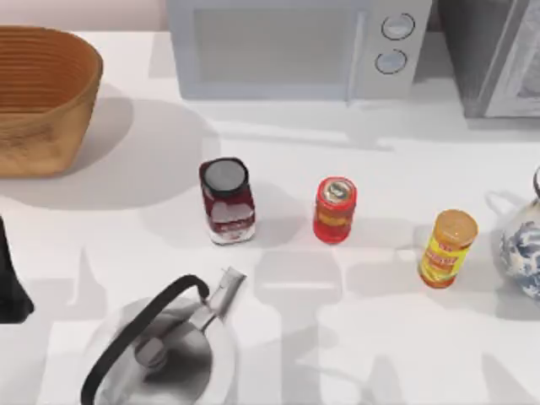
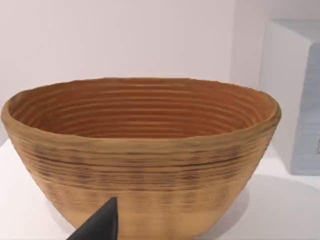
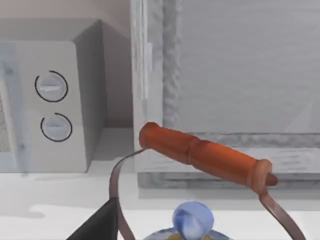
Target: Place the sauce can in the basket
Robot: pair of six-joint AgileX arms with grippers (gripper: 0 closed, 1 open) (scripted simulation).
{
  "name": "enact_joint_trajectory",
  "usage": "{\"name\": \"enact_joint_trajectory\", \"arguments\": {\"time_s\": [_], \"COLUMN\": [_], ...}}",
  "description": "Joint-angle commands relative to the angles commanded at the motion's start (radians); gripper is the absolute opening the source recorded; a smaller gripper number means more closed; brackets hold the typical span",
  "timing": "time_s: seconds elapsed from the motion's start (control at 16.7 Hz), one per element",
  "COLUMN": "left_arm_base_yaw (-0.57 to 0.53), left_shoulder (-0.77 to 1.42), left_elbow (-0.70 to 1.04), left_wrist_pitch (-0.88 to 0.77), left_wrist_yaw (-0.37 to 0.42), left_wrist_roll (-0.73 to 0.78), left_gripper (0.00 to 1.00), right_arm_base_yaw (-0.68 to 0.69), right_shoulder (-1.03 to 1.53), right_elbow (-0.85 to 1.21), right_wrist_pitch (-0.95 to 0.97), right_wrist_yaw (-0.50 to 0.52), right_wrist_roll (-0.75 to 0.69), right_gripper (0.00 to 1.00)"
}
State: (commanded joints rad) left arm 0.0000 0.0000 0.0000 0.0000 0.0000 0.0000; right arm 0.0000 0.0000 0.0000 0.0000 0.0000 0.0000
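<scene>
Neither claw has hold of anything visible: the left gripper (image 2: 102,225) shows as one dark fingertip facing the large oval tan-brown woven basket (image 1: 42,101), the right gripper (image 3: 100,222) as another dark fingertip near a blue-and-white ceramic teapot (image 1: 525,245) with an orange-brown wooden handle (image 3: 205,156), and how far either is open cannot be told. A dark part of the left arm (image 1: 10,278) sits at the counter's left edge, and both arms look parked.

On the white counter (image 1: 363,337), the small bright red sauce can (image 1: 335,209) with its yellow-orange label and silvery top stands upright near the middle, between a dark red jar with a black-rimmed grey lid (image 1: 226,201) and a yellow bottle with an orange cap (image 1: 448,247). The basket sits at the back left corner, well apart from the can, its ribbed inside bare as far as can be seen. A silvery metal kettle with a black handle (image 1: 160,350) occupies the front edge; a white microwave (image 1: 295,46) lines the back.

Judged from this, the task has barely begun: the can is yet to be reached, grasped, carried and released.
</scene>
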Motion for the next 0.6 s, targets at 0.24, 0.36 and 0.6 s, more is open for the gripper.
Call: {"name": "enact_joint_trajectory", "arguments": {"time_s": [0.24,0.36,0.6], "left_arm_base_yaw": [-0.025,-0.076,-0.189], "left_shoulder": [0.029,0.100,0.369], "left_elbow": [0.027,0.091,0.316], "left_wrist_pitch": [0.014,0.036,0.075], "left_wrist_yaw": [0.027,0.085,0.245], "left_wrist_roll": [0.018,0.060,0.187], "left_gripper": [1.00,1.00,1.00], "right_arm_base_yaw": [0.000,0.000,0.000], "right_shoulder": [0.000,0.000,0.000], "right_elbow": [0.000,0.000,0.000], "right_wrist_pitch": [0.000,0.000,0.000], "right_wrist_yaw": [0.000,0.000,0.000], "right_wrist_roll": [0.000,0.000,0.000], "right_gripper": [1.00,1.00,1.00]}}
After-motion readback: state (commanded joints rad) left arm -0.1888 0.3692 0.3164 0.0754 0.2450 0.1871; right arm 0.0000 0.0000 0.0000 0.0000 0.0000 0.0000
